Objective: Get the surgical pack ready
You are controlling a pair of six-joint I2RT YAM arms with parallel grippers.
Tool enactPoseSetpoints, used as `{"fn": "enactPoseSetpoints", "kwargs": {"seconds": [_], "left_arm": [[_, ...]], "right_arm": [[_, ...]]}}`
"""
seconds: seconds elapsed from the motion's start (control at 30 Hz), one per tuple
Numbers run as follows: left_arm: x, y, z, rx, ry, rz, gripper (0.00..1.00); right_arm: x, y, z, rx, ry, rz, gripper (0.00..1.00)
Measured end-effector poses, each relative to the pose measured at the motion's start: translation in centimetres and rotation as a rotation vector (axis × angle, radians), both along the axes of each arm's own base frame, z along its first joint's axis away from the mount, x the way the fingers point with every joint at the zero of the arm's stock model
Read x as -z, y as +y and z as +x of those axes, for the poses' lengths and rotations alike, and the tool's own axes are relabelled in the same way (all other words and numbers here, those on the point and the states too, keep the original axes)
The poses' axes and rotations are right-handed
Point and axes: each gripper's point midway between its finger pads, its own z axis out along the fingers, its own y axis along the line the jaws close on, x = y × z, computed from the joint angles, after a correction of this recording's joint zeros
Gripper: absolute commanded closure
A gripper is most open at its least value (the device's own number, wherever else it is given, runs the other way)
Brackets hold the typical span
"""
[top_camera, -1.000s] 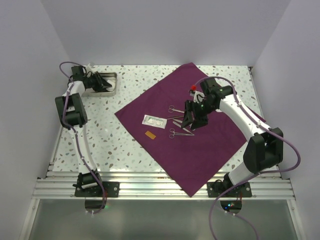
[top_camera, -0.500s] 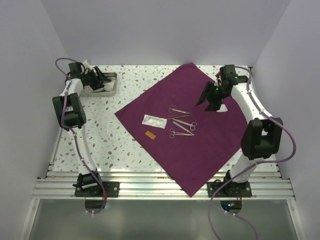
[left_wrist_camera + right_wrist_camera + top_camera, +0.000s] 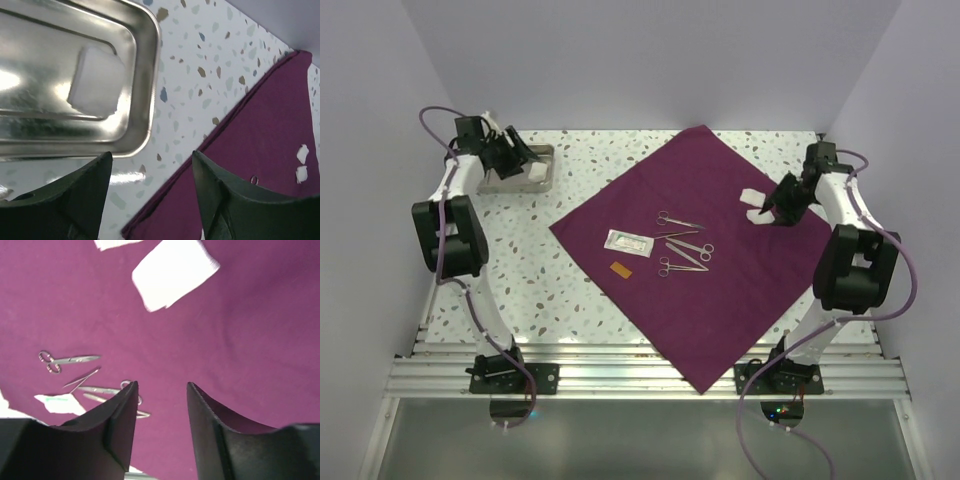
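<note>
Though it lies flat rather than bundled, the surgical pack (image 3: 720, 290) is plainly the biggest thing on the counter (image 3: 540, 290): a deep purple-maroon square sheet turned like a diamond, its near corner reaching over the front rails. Scissor-handled instruments (image 3: 682, 245) lie near its middle, with a white packet (image 3: 628, 241) and a small orange strip (image 3: 620, 270) just beside them. Half a second ago the right arm (image 3: 840, 200) had its jaws over the sheet's right part. They have since swung out toward the right edge, uncovering two white gauze pieces (image 3: 756, 205). The right jaws are spread with nothing between them, hanging above bare cloth. The left arm (image 3: 460, 180) has its jaws spread and empty too, over the corner of the steel tray (image 3: 150, 75), which holds one white pad (image 3: 97, 82).
</note>
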Motion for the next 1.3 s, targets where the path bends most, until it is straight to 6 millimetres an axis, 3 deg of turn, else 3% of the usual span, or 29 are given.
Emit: {"fn": "enactPoseSetpoints", "kwargs": {"seconds": [0.1, 0.33, 0.53, 0.7, 0.87, 1.3], "left_arm": [[-0.7, -2.6, -2.2, 0.015, 0.012, -0.002, 0.33], [-0.2, -11.4, -7.1, 0.151, 0.074, -0.058, 0.35], [0.3, -16.6, -10.9, 0.260, 0.117, -0.096, 0.35], [0.0, -19.9, -13.5, 0.340, 0.122, -0.123, 0.35], [-0.9, -21.7, -14.4, 0.380, 0.109, -0.143, 0.35], [-1.4, -22.0, -14.5, 0.391, 0.102, -0.159, 0.36]], "right_arm": [[0.6, -1.3, 0.5, 0.014, -0.009, -0.004, 0.59], [3.3, -3.8, 2.3, 0.027, -0.025, -0.018, 0.59], [6.0, -3.2, 3.5, 0.022, -0.024, 0.037, 0.55], [6.8, -2.8, 3.9, 0.032, -0.028, 0.065, 0.55], [7.9, -2.7, 3.8, 0.042, -0.024, 0.072, 0.55], [8.4, -2.5, 4.8, 0.062, -0.059, 0.101, 0.59]]}}
